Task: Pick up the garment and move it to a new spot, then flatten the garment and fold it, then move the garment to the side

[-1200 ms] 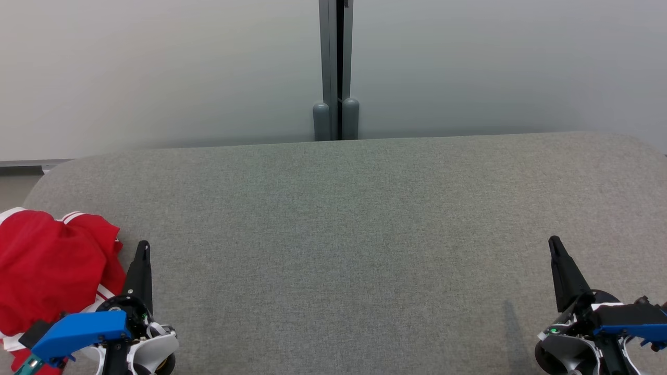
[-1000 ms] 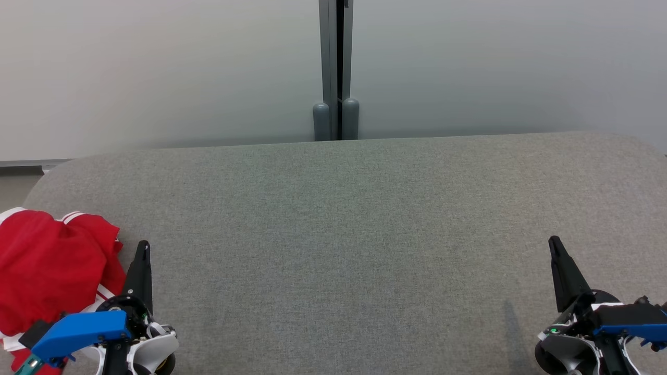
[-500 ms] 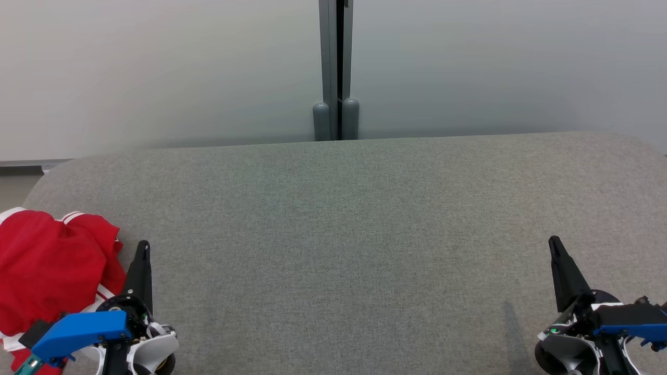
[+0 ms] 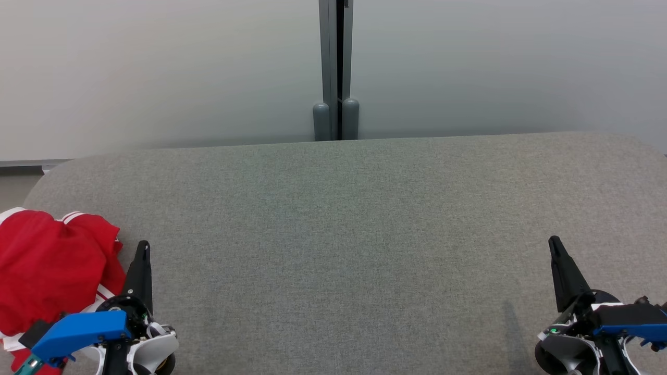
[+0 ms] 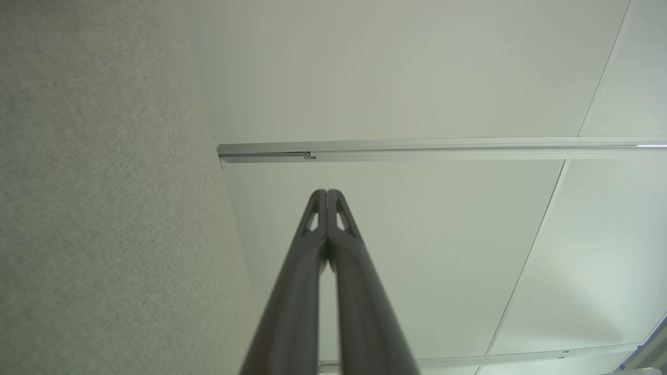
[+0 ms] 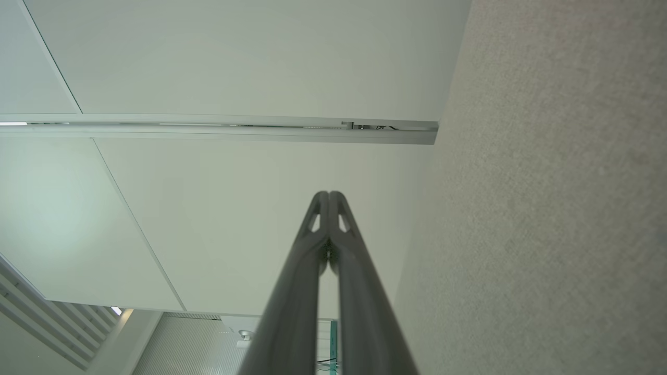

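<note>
A crumpled red garment (image 4: pixel 49 268) with white stripes lies bunched at the lower left of the head view, on the grey fabric-covered table (image 4: pixel 344 234). My left gripper (image 4: pixel 142 247) stands just right of the garment, fingers pointing up the view, shut with nothing between them. The left wrist view shows that left gripper (image 5: pixel 327 194) with its tips pressed together. My right gripper (image 4: pixel 553 242) rests at the lower right, far from the garment, also shut and empty; the right wrist view shows this right gripper (image 6: pixel 329 195) with closed tips.
A pale wall rises behind the table, split by a grey vertical post (image 4: pixel 336 70). The table's rounded far-left corner (image 4: pixel 52 174) sits just beyond the garment. A broad stretch of grey fabric lies between the two grippers.
</note>
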### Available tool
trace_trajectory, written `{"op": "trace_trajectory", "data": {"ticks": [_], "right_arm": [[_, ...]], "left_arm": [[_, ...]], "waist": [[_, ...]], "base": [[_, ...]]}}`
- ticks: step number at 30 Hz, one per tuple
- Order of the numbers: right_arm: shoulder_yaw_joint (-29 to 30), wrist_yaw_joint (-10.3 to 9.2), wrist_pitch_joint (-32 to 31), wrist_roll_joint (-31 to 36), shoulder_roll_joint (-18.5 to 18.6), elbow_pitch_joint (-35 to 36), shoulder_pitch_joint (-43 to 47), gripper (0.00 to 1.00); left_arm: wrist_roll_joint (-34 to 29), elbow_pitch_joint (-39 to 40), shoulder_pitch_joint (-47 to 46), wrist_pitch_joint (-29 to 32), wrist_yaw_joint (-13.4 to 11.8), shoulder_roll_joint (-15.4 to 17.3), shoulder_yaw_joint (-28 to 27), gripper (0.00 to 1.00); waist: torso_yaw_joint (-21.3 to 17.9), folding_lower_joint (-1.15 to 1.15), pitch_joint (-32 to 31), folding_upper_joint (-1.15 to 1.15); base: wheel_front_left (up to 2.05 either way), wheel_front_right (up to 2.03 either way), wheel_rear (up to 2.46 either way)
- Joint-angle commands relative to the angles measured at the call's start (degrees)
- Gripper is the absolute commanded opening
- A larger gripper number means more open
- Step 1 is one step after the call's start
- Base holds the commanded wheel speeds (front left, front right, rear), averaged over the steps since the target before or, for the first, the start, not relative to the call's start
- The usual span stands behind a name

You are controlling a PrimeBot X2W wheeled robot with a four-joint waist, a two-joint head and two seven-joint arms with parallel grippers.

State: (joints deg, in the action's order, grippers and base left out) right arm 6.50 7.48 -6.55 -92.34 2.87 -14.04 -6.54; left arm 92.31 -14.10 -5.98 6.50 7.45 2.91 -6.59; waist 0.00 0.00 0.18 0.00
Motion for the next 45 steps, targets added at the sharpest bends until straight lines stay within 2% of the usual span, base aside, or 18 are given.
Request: {"op": "trace_trajectory", "data": {"ticks": [1, 37, 38, 45], "right_arm": [[0.1, 0.02, -0.1, -0.2, 0.0, 0.2, 0.7, 0.0], [0.1, 0.02, -0.1, -0.2, 0.0, 0.2, 0.7, 0.0], [0.0, 0.0, 0.0, 0.0, 0.0, 0.0, 0.0, 1.0], [-0.4, -0.08, 0.0, 0.2, -0.3, -1.7, 0.8, 1.0]], "left_arm": [[0.2, 0.3, -0.5, 0.2, 0.3, -0.1, -0.1, 0.0], [0.2, 0.3, -0.5, 0.2, 0.3, -0.1, -0.1, 0.0], [0.0, 0.0, 0.0, 0.0, 0.0, 0.0, 0.0, 1.0], [-0.2, -2.3, 2.2, -0.7, 0.0, -0.4, 0.7, 1.0]], "waist": [[0.0, 0.0, 0.0, 0.0], [0.0, 0.0, 0.0, 0.0], [0.0, 0.0, 0.0, 0.0], [0.0, 0.0, 0.0, 0.0]], "base": [[0.0, 0.0, 0.0], [0.0, 0.0, 0.0], [0.0, 0.0, 0.0], [0.0, 0.0, 0.0]]}}
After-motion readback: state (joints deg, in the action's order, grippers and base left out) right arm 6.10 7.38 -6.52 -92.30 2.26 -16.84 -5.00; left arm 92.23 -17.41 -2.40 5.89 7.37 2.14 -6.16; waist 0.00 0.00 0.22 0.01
